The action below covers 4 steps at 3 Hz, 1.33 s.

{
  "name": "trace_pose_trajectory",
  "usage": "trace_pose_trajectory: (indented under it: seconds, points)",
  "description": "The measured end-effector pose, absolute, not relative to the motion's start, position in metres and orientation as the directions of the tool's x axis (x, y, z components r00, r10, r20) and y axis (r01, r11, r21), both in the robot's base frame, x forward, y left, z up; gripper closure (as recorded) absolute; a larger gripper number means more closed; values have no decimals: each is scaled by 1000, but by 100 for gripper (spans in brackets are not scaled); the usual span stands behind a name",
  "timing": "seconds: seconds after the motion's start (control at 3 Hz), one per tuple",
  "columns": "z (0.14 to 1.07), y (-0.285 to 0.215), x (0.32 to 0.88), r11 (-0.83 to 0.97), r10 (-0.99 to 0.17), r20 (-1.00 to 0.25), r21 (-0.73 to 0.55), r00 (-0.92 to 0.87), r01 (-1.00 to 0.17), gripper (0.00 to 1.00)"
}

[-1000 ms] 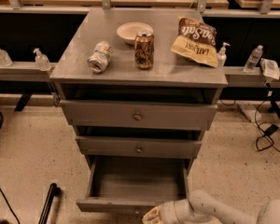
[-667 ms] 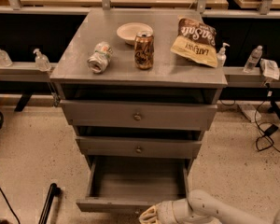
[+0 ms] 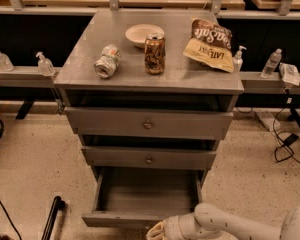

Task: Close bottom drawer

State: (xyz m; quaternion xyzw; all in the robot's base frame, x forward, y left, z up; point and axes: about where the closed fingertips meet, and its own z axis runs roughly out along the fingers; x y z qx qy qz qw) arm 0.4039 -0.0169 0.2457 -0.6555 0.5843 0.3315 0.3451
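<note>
Camera view shows the bottom drawer (image 3: 140, 218) pulled out toward you, the lowest of three under the front edge of the table (image 3: 190, 79). Your gripper (image 3: 161, 231) sits low down, just in front of the drawer's front board, a bit right of its middle. It is cut off at the bottom of the view, so you cannot tell if it is open or closed. You can see nothing held in it.

The step now looks like the push. Put the gripper against the front board near the middle and push straight back toward the table. If you push off to one side, the drawer may twist and stick. Go slow, and stop when the front lines up with the middle drawer (image 3: 149, 158) above it.

The bottom drawer looks bare inside, just a grey floor. The middle drawer and the top drawer (image 3: 148, 124) hide their insides. On the table, the bowl (image 3: 144, 34) near the back edge looks empty. A can (image 3: 154, 53) stands beside it, and a chip bag (image 3: 210, 44) lies toward the back right corner.
</note>
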Motion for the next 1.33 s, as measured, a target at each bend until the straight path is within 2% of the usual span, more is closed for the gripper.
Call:
trace_pose_trajectory:
  seconds: [0.33,1.33]
  points:
    - [214,-23,406,-59,-578,-814,-19,50,-998,100]
    - [159,-36,423,4,-595,-803,41,-35,-999,100]
